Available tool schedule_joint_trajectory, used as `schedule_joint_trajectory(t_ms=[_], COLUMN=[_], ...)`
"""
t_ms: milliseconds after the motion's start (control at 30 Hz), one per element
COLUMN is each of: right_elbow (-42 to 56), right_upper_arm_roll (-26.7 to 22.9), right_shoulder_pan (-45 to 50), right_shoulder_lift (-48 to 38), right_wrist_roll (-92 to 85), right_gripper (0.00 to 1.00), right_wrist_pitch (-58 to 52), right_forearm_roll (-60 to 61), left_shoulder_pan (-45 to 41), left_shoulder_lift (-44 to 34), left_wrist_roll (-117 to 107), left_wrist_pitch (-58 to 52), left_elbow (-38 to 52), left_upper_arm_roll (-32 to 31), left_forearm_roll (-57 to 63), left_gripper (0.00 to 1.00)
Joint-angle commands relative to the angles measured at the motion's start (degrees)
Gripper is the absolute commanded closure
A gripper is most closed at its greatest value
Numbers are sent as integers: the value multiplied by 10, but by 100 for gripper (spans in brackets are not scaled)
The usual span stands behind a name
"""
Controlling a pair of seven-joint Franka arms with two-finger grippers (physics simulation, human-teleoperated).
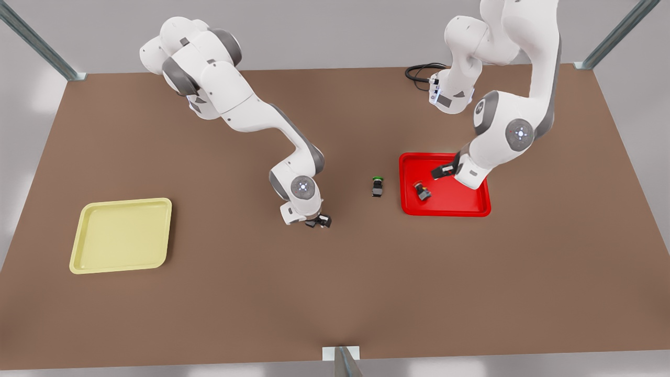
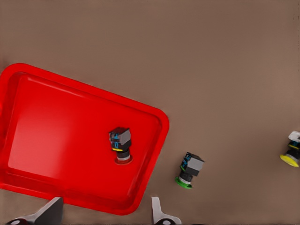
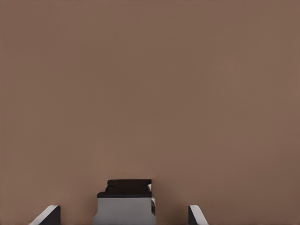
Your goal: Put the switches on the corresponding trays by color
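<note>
The red switch (image 1: 421, 191) (image 2: 121, 146) lies on its side inside the red tray (image 1: 460, 207) (image 2: 47, 131). My left gripper (image 1: 442, 172) (image 2: 105, 215) hangs open above that tray, holding nothing. The green-capped switch (image 1: 377, 186) (image 2: 189, 171) lies on the table just outside the tray's rim. Nearer the middle, the yellow switch (image 2: 290, 154) (image 3: 125, 201) sits on the table between the fingers of my right gripper (image 1: 318, 222) (image 3: 123, 214); they stand open on either side, apart from its body. The yellow tray (image 1: 123, 235) lies far off at the front view's left.
A black cable (image 1: 421, 70) is coiled at the back by the base of the arm on the front view's right. Metal frame posts (image 1: 345, 361) stand at the table's edges. Bare brown table (image 1: 235, 293) stretches between the right gripper and the yellow tray.
</note>
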Motion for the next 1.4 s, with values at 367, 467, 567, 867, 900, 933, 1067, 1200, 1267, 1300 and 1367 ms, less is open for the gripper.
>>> schedule_joint_trajectory(t_ms=[367,467,567,867,900,933,1067,1200,1267,1300,1367], right_elbow=[0,0,0,0,0,0,0,-4,-5,-6,-7], right_upper_arm_roll=[-1,-1,-1,-1,-1,-1,-1,-1,-4,-6,-6], right_shoulder_pan=[0,0,0,0,0,-1,-2,-23,-71,-106,-173], right_shoulder_lift=[1,1,0,-1,-2,-2,-17,-53,-78,-94,-119], right_wrist_roll=[-4,-4,-4,-4,-4,-4,-5,-64,-213,-309,-482], right_gripper=[41,48,56,63,63,63,63,63,63,63,63], right_wrist_pitch=[0,0,-1,-1,-2,-2,-5,-10,-37,-73,-120], right_forearm_roll=[0,1,0,0,0,0,0,-4,-4,-4,-5], left_shoulder_pan=[221,222,224,213,213,212,213,213,214,214,215], left_shoulder_lift=[36,42,42,89,89,89,87,87,87,88,90], left_wrist_roll=[213,214,213,213,213,213,213,213,213,213,213], left_wrist_pitch=[-205,-200,-201,-179,-179,-181,-178,-177,-176,-175,-174], left_elbow=[274,273,286,285,285,285,286,286,286,286,286], left_upper_arm_roll=[-99,-100,-96,-101,-101,-101,-101,-101,-101,-101,-101], left_forearm_roll=[120,111,116,134,134,134,134,134,134,135,135], left_gripper=[0,0,0,0,0,0,0,0,0,0,0])
